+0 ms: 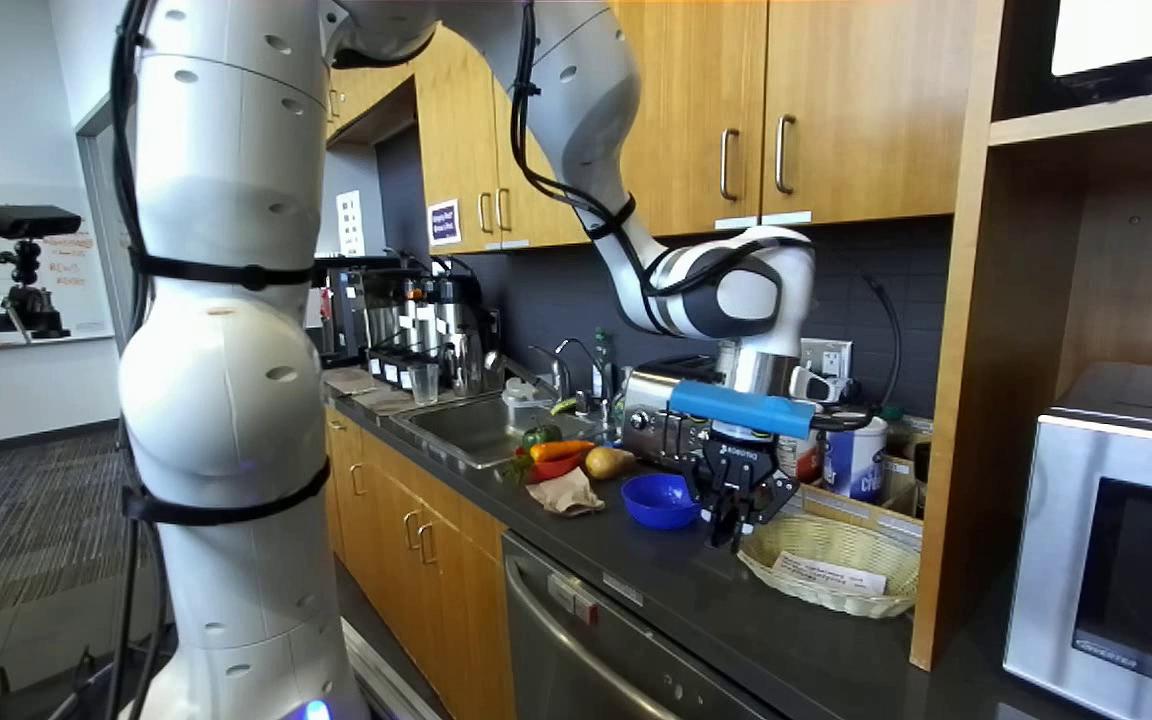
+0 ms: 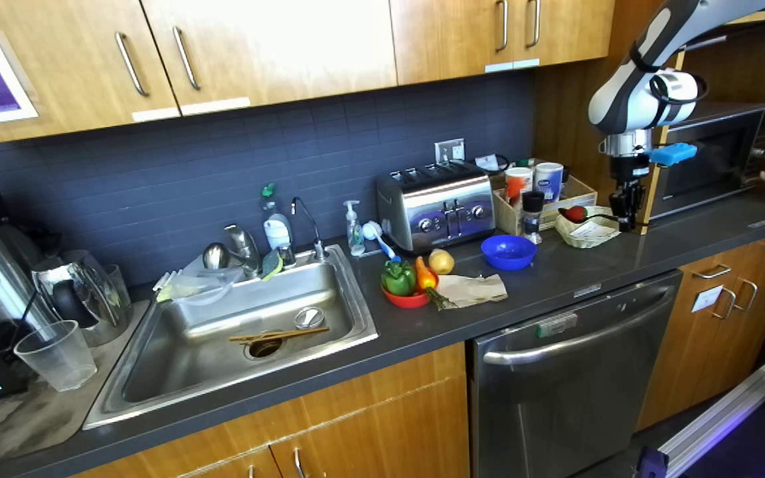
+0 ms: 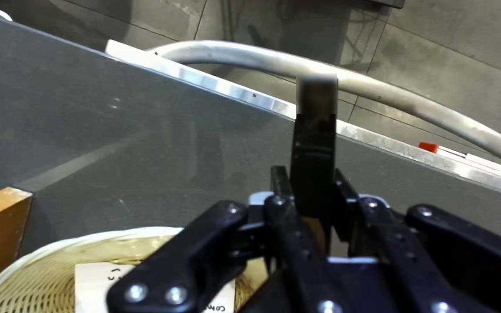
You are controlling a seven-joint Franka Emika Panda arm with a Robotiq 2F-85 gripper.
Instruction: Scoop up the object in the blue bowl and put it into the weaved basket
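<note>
Red lump [image 2: 576, 214]: in an exterior view it sits in the head of a black spoon [image 2: 600, 216], over the back left of the woven basket [image 2: 564, 230]. Can't tell if spoon and basket touch. Gripper [image 2: 625, 222] is narrow, clamped on the spoon, just beside the basket. 1 white card [image 2: 595, 231] lies in the basket. Blue bowl [image 2: 509, 253] stands upright on the dark counter [image 2: 582, 267], left of the basket, shaker [image 2: 531, 222] just behind it. Further left: brown paper [image 2: 472, 292], red bowl [image 2: 408, 302] with a green pepper [image 2: 398, 279].

In an exterior view, fingers [image 1: 724, 522] point down, close together, between blue bowl and basket as seen there. Lump and spoon can't be made out.

Wrist view: black spoon handle pinched between 2 fingers, sticking out toward the counter's front edge, tip blurred. Basket rim and card show lower left, partly behind the gripper. Dishwasher handle [image 3: 389, 93] runs past the counter edge.
</note>
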